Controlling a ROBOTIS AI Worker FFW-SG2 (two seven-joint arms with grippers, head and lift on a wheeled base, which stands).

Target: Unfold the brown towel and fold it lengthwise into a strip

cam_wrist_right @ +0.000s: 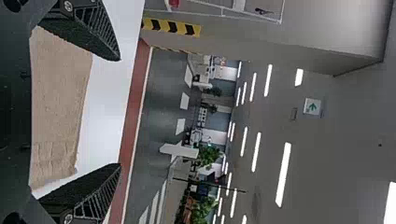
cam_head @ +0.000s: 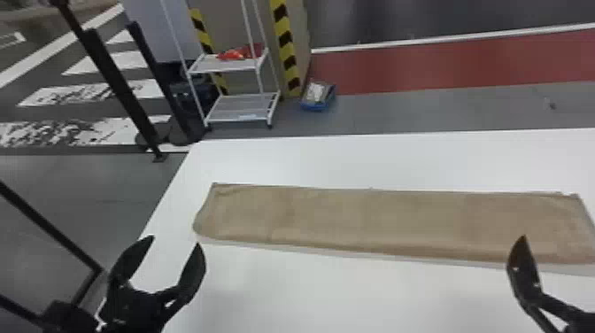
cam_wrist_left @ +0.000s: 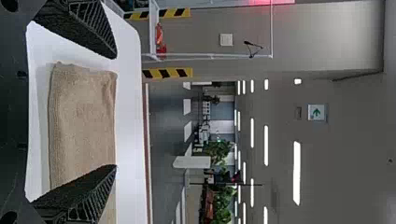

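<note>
Can count one white table [cam_head: 354, 292] beneath one brown towel [cam_head: 363, 217] laid flat as a long strip, with one white two-shelf rack [cam_head: 243, 110] beyond the towel to its left, and one blue bin [cam_head: 315, 105] on the floor beyond its far edge. Can make out two pincers on the towel's near side, the left gripper [cam_head: 175, 240] toward its left end and the right gripper [cam_head: 523, 270] toward its right, both with fingers spread apart, the latter with one finger blocking part of the near edge.
</note>
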